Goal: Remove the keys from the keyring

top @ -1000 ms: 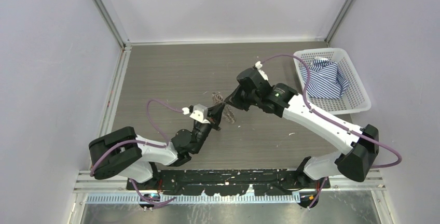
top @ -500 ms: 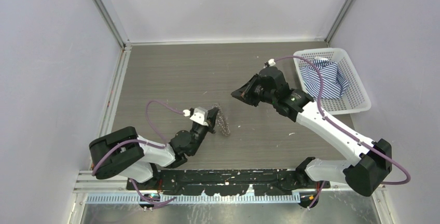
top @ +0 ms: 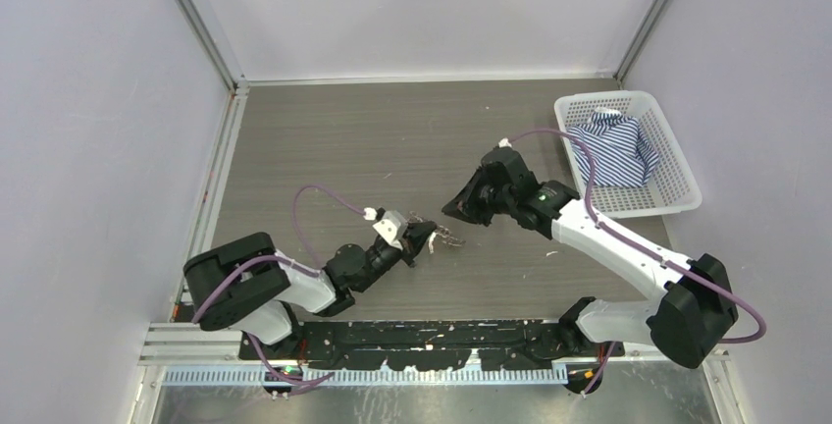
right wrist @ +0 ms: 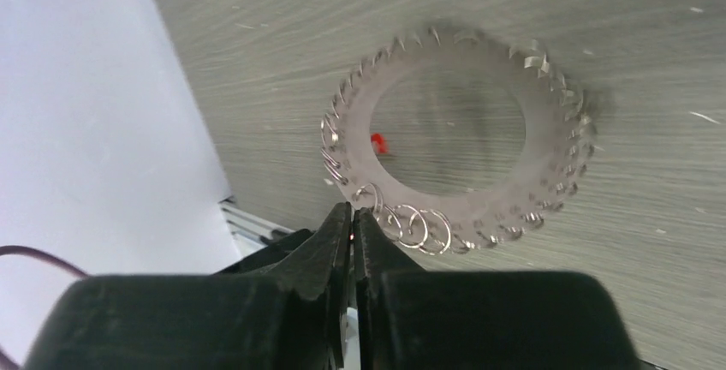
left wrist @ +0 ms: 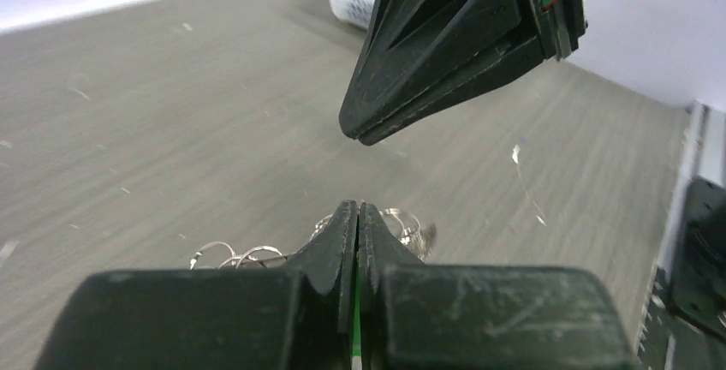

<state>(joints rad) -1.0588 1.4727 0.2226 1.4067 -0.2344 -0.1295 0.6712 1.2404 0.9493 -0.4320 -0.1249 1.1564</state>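
While closed, the left claw (left wrist: 357, 209) (tips touching) pinches the keyring (top: 448, 238)

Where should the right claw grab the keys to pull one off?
Probably one small metal loop on the outer edge of the keys, coming from above on the side away from the left gripper, which seems to pinch them by the small rings. A flat band runs round an open middle, with small metal loops along its outer edge.

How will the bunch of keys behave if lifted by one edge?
Probably fairly stiff: held by one edge, they keep their flat, round shape. Likely slippery, being thin bare metal.
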